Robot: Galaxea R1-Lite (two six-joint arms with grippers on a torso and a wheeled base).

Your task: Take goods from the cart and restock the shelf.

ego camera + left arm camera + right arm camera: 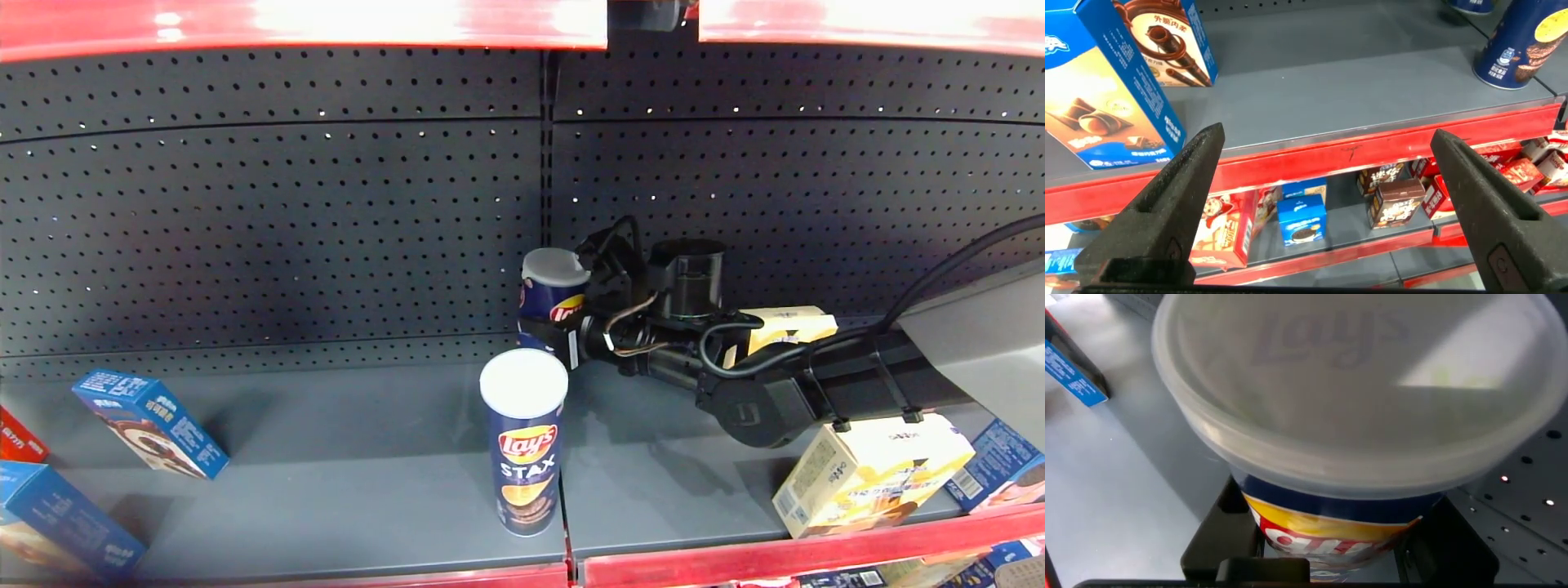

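Behind the front can, a blue box left of it and a yellow box right, the right gripper pinched a second can; the left gripper gaped.

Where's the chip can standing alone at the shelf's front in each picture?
Head view: front chip can, lower centre, at the shelf edge.
Left wrist view: front chip can, beyond the open left gripper.
Right wrist view: not it; that's the gripped can.
Shared: grey shelf board.
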